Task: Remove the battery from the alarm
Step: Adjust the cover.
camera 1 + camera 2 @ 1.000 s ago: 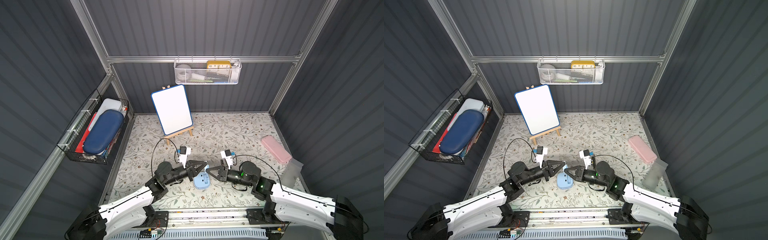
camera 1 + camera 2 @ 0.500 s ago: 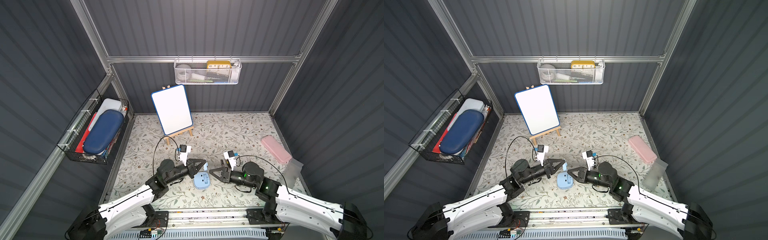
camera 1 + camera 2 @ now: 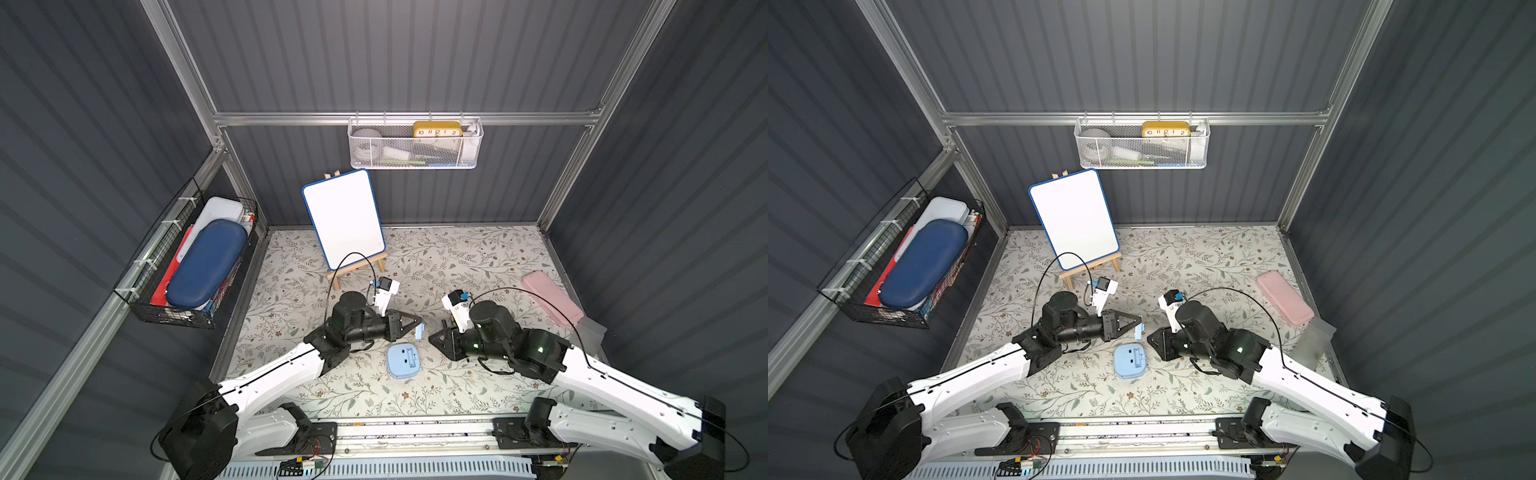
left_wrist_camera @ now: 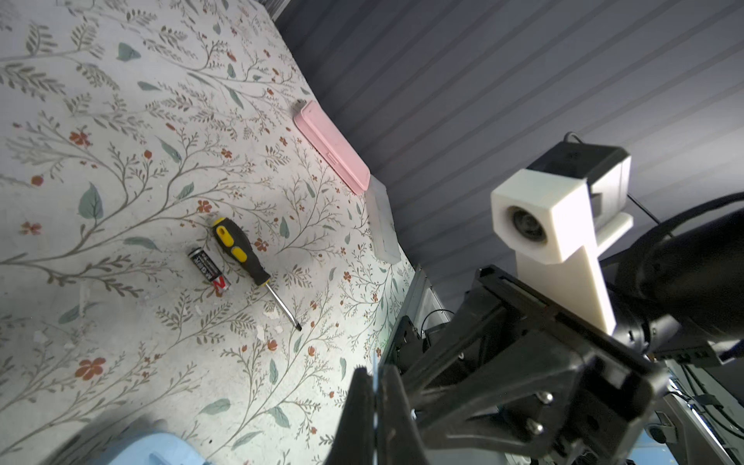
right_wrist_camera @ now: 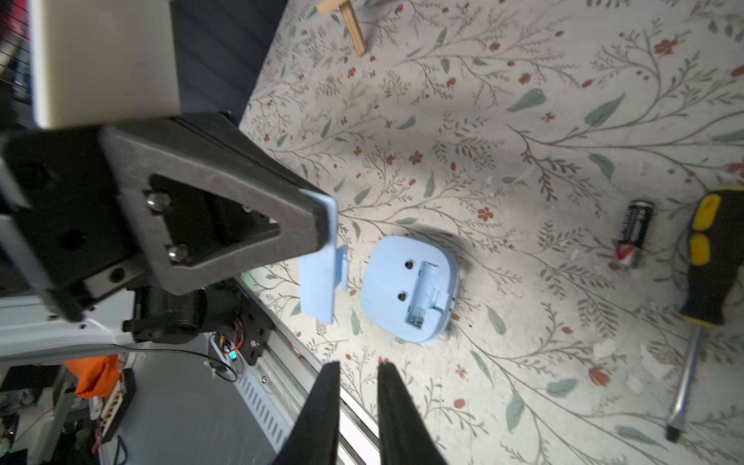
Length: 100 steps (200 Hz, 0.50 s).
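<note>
Battery (image 5: 633, 235) lies on mat beside screwdriver (image 5: 702, 257), apart from face-down alarm (image 5: 410, 288). Right gripper (image 5: 356, 368) slightly parted, empty, near alarm. Left gripper (image 5: 322, 225) pinches blue battery cover (image 5: 322, 277).

Matt blue plastic alarm (image 5: 408, 290)

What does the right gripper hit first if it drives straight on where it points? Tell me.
Most likely the blue battery cover pinched in the left gripper, just ahead of the right gripper. The alarm lies slightly aside, lower on the table. Heights are hard to judge.
</note>
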Tool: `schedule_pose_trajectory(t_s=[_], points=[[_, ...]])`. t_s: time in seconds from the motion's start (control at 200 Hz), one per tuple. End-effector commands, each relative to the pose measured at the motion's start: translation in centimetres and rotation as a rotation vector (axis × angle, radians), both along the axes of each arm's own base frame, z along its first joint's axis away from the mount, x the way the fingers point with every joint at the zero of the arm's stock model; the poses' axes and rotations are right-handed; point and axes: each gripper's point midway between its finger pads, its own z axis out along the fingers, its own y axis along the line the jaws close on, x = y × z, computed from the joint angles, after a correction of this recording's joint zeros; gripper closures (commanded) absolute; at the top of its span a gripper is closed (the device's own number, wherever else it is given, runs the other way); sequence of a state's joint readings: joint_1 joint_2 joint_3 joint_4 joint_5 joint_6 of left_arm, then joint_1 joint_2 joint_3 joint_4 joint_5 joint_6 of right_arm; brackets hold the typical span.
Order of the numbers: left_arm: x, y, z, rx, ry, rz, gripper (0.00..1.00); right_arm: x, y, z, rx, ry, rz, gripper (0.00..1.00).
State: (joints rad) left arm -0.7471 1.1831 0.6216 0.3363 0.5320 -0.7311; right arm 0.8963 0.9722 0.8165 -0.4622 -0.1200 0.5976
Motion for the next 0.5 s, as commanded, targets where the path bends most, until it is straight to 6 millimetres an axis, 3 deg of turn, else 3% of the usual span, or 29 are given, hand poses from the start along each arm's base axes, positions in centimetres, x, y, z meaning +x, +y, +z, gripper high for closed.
schedule_pose_trajectory(t_s=[0.0, 0.17, 0.495], points=[[-0.7, 0.0, 0.0, 0.009, 0.066, -0.028, 1.0, 0.2, -1.2, 0.4, -0.023, -0.055, -0.008, 0.75], [-0.7, -0.3, -0.7, 0.019, 0.104, -0.043, 1.0, 0.3, -1.0, -0.1, -0.009, -0.038, -0.007, 0.73], [-0.3, -0.2, -0.3, 0.016, 0.121, -0.015, 1.0, 1.4, 1.5, 0.7, 0.116, 0.001, 0.011, 0.72]])
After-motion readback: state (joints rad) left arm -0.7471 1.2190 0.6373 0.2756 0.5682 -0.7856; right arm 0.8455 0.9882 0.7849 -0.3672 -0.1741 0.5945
